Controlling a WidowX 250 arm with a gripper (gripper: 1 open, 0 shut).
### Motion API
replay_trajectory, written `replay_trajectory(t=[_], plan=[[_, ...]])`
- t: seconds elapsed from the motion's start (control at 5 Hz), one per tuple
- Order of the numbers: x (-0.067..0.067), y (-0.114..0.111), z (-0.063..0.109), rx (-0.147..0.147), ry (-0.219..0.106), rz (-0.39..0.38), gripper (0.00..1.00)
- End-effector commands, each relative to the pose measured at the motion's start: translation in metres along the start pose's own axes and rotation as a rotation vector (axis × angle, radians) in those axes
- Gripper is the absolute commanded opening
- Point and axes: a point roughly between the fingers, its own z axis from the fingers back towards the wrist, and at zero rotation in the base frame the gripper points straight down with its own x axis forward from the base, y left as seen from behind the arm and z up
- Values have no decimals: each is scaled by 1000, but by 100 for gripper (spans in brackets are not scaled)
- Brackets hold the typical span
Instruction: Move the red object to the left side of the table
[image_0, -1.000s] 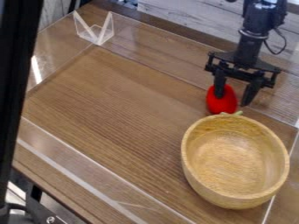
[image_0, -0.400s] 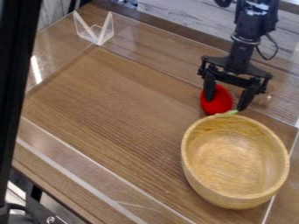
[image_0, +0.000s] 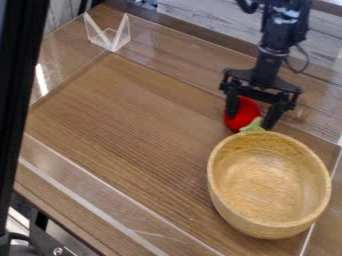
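The red object (image_0: 242, 122), small and matte with a green bit at its right end, lies on the brown table (image_0: 120, 120) at the right, just behind the bowl's rim. My black gripper (image_0: 254, 110) hangs straight over it, open, with one finger on each side of the object's top. The fingers do not press on it. The arm rises from the gripper to the top edge of the camera view.
A large light-wood bowl (image_0: 221, 165) stands at the front right, close in front of the red object. A clear acrylic stand (image_0: 107, 32) sits at the back left. Low clear walls edge the table, and a dark post (image_0: 14, 110) crosses the left foreground.
The jaws have stayed open around the red object. The gripper has shifted slightly left, and the red object has moved left with it, still between the fingers.
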Motion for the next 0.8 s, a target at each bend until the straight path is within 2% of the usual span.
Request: replay_trajectory(t=[0.0, 0.4, 0.6], plan=[[-8, 3, 7, -25, -34, 63, 0], [2, -12, 6, -25, -64, 10, 0], [-1, -22, 19, -23, -74, -3, 0]])
